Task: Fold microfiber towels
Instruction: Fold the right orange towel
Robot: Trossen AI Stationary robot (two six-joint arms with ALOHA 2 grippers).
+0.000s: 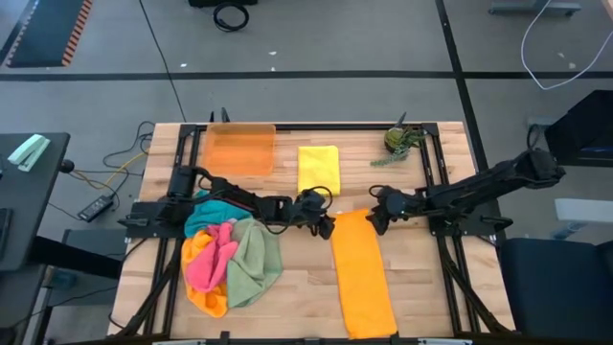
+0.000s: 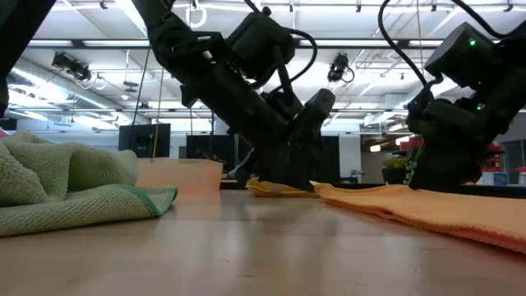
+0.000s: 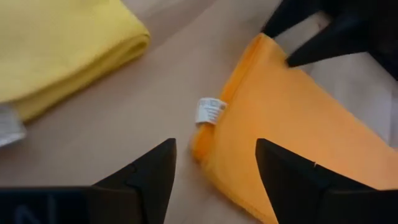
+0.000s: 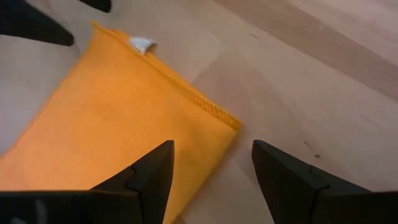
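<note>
Both claws, left (image 1: 326, 228) and right (image 1: 375, 221), gape over orange towel (image 1: 362, 273); yellow towel (image 1: 318, 169) nearby

Orange towel (image 1: 362, 273): folded into a long strip, flat, far end between left pincer (image 1: 326, 228) and right pincer (image 1: 375, 222), white tag (image 3: 210, 111) there. Yellow towel (image 1: 318, 168): folded, beyond them. Crumpled heap (image 1: 230, 264): beside left pincer.
</note>
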